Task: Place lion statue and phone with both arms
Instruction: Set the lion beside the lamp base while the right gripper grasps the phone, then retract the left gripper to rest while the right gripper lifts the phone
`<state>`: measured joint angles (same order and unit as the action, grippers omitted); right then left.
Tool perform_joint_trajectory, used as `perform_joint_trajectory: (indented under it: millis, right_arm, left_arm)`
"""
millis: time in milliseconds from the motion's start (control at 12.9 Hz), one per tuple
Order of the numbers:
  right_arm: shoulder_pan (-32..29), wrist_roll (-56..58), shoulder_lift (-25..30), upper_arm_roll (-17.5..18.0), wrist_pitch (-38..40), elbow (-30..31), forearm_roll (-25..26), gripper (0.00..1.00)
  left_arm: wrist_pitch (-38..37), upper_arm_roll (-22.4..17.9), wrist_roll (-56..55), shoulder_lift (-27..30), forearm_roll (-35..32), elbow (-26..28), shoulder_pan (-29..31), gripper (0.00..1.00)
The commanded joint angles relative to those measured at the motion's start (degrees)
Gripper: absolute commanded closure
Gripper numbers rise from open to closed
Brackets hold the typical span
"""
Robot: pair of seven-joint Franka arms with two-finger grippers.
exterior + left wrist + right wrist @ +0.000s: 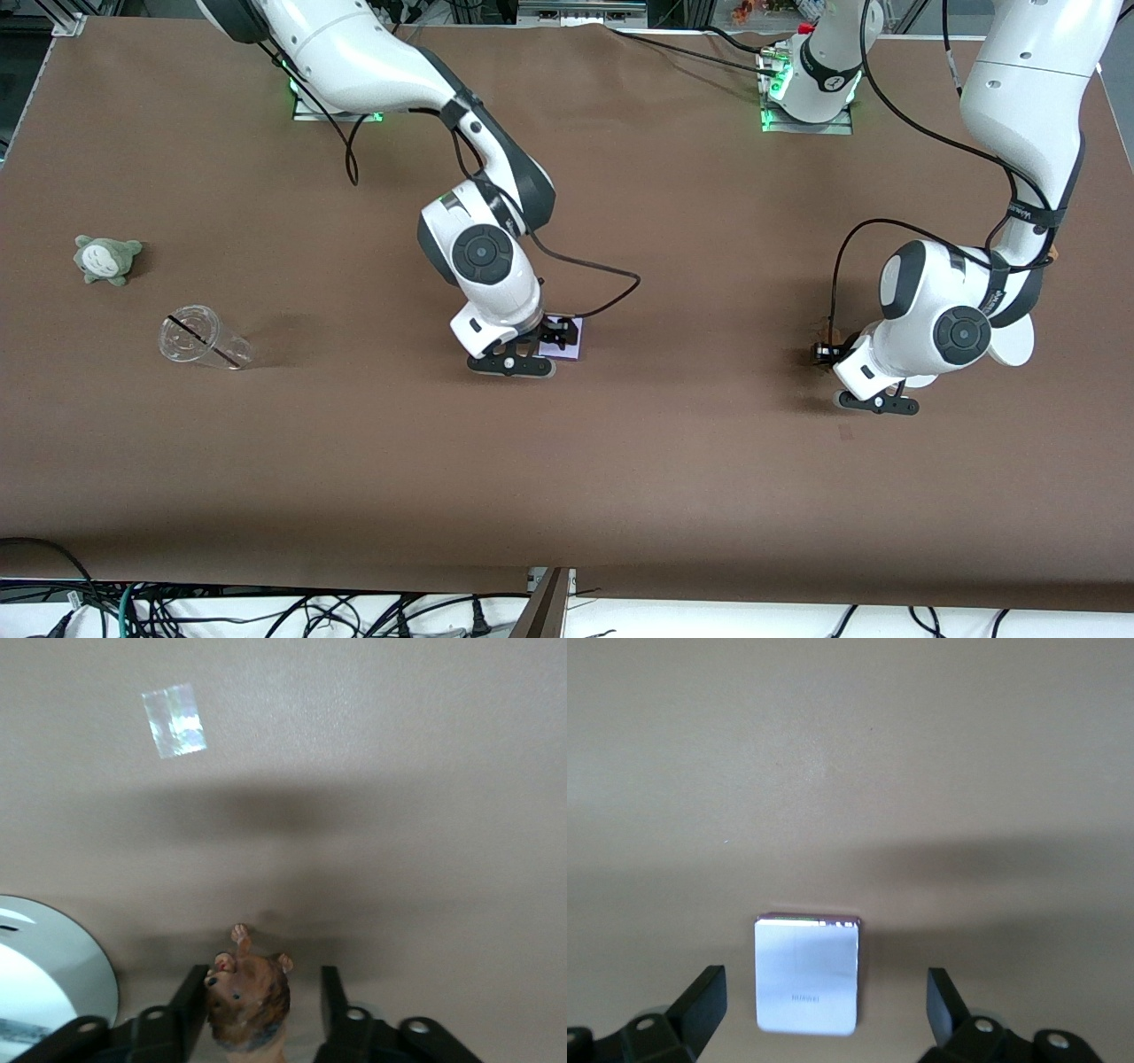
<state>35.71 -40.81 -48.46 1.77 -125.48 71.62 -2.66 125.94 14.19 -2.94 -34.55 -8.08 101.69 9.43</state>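
Front view, table: brown table (354, 461) bare along the edge nearest the camera, so both placements can lie on open cloth with room around them.
Right gripper: right gripper (826, 997) low over the middle of the table, fingers spread wide with a clear gap at each edge of the phone; it grips nothing yet, open to pick the phone up.
Phone: phone (806, 974) lies flat on the table, centred between the parted fingers and touching neither; in the front view only a pale corner (567, 341) shows past the wrist.
Left gripper: left gripper (261, 997) low over the table toward the left arm's end, fingers partly apart; one finger sits against the lion's flank, the other stands just clear of it.
Lion statue: lion statue (248, 997) sits between those fingers with head and one paw poking forward; whether it rests on the table I cannot tell. I judge the grip is letting go, not clamping.
Plastic cup: clear plastic cup (202, 338) lies on its side toward the right arm's end, well apart from both grippers.
Plush: grey-green plush (106, 259) sits farther from the camera than the cup, untouched.
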Motion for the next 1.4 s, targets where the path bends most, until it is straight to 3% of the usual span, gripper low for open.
perform_joint_trajectory:
  millis: [0, 311, 466, 699, 1010, 1243, 1320]
  right_arm:
    - [1.3, -0.8, -3.0, -0.5, -1.6, -2.5, -0.5, 0.0]
    - [2.7, -0.4, -5.7, -0.5, -4.2, -2.6, -0.2, 0.0]
    - [3.4, -0.4, -7.0, -0.5, -5.8, -2.6, -0.1, 0.0]
    - [4.2, -0.3, -8.2, -0.6, -6.1, -3.1, 0.0, 0.0]
    - [4.6, -0.4, -9.3, -0.7, -6.9, -3.1, 0.2, 0.0]
    - [4.8, -0.3, -9.7, -0.7, -7.3, -3.1, 0.2, 0.0]
    - [4.8, -0.3, -9.9, -0.7, -7.3, -3.1, 0.2, 0.05]
  left_arm:
    - [-5.7, 0.9, 0.5, 5.8, -0.9, -0.3, 0.6, 0.0]
    - [-13.2, 2.0, 0.5, 15.3, -0.9, -1.5, 0.2, 0.0]
    - [-21.2, 2.2, 0.7, 19.6, -0.6, -4.7, 0.1, 0.0]
    - [-31.7, 5.0, 0.6, 20.2, -0.7, -16.0, -0.4, 0.0]
    - [-41.1, 4.2, 0.8, 20.5, -0.1, -27.3, 0.8, 0.0]
    - [-44.0, 4.8, 0.7, 20.6, 1.1, -28.1, 3.2, 0.0]
    - [-44.5, 4.4, 0.7, 20.6, 1.0, -28.2, 2.9, 0.0]
